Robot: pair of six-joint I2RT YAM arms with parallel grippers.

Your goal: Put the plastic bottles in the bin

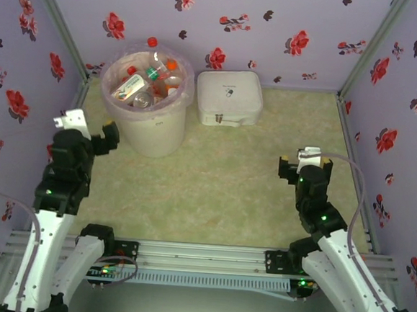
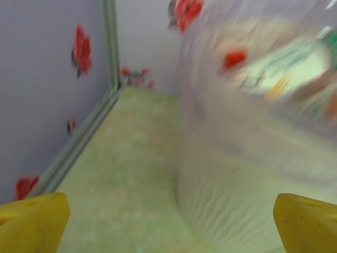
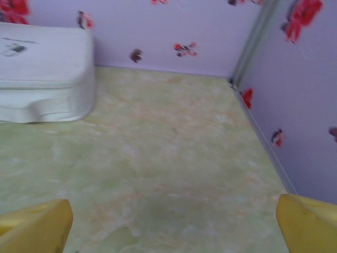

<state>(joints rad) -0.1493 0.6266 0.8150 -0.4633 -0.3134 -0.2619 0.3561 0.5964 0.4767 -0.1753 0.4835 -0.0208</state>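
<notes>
Bottles (image 1: 145, 86) (mixed caps) inside bin (image 1: 154, 134)

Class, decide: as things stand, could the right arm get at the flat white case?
Probably yes: the right gripper is open, and only bare table lies between it and the white case.

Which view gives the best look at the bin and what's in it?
Top external: the bin stands whole there, mouth open upward, the plastic bottles piled inside. The left wrist view gives its side wall close up but blurred, with the bottles as coloured smears through it.
</notes>
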